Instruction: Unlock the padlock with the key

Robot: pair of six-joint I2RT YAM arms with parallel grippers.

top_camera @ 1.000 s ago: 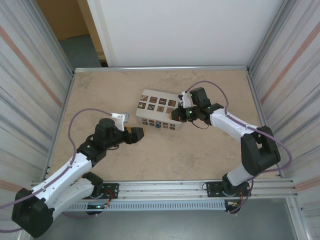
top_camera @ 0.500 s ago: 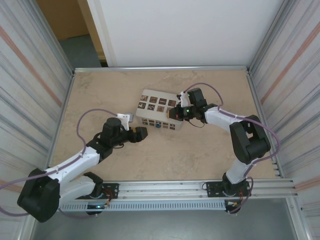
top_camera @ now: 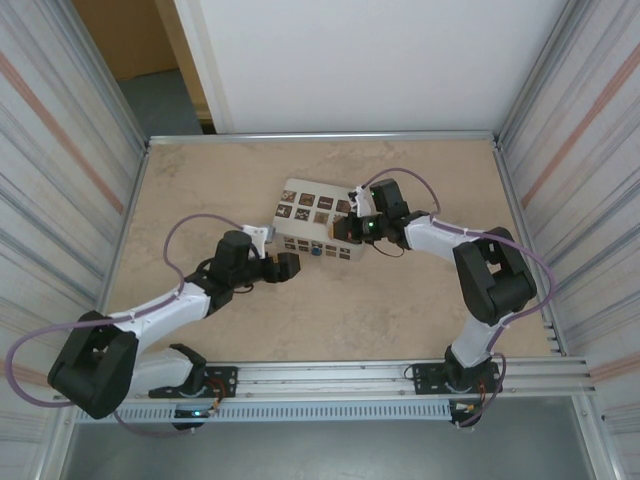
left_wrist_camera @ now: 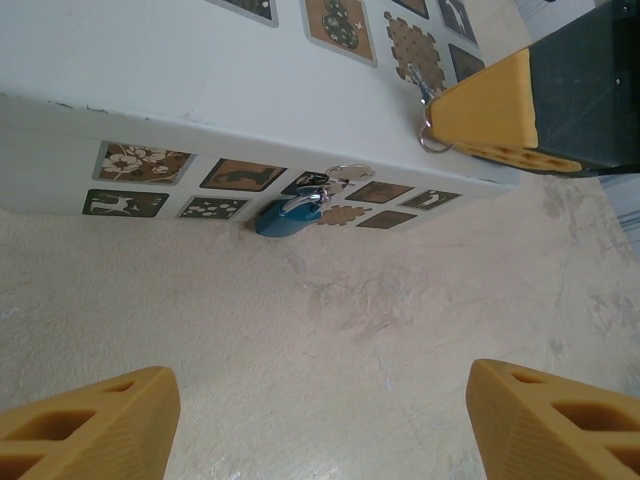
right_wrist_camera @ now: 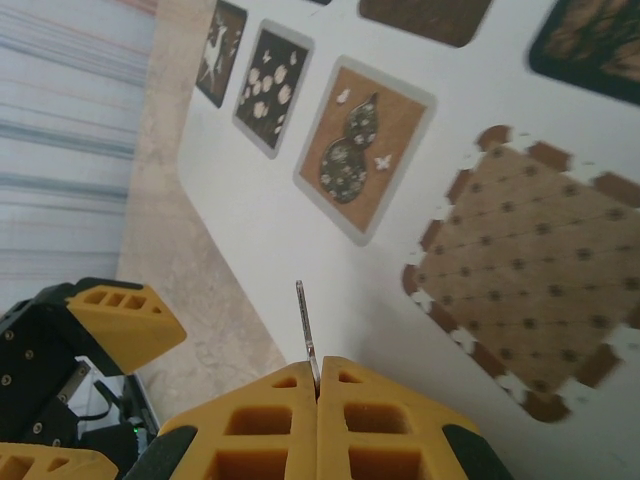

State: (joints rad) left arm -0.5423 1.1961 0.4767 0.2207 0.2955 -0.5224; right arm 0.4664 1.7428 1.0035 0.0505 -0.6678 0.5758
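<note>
Spreading under everything else, the beige marbled table [top_camera: 420, 300] carries a flat white box with dark patterned squares [top_camera: 300, 225]. The box's inside is hidden in every view, and the left wrist view cuts off its far end [left_wrist_camera: 200, 80].

The left gripper [top_camera: 288, 266] faces the box's near side. Only its two yellow fingertips [left_wrist_camera: 90, 420] enter that view, at the bottom, spread wide with nothing between them. The right gripper [top_camera: 345, 228] sits over the box's near right corner. Its pads are pressed together on a thin silvery metal key [right_wrist_camera: 305, 330], with only the blade's narrow edge standing clear. The small ring under that gripper in the left wrist view [left_wrist_camera: 432, 140] probably belongs to the key, though it is too small to be sure.

Since half a second ago the left gripper has moved closer to the box, and the right one has shifted slightly leftward.

The tiny blue-and-silvery metal padlock [left_wrist_camera: 285, 217] hangs from a clasp on the box's near wall, among the squares, between the two grippers [top_camera: 316, 251].
</note>
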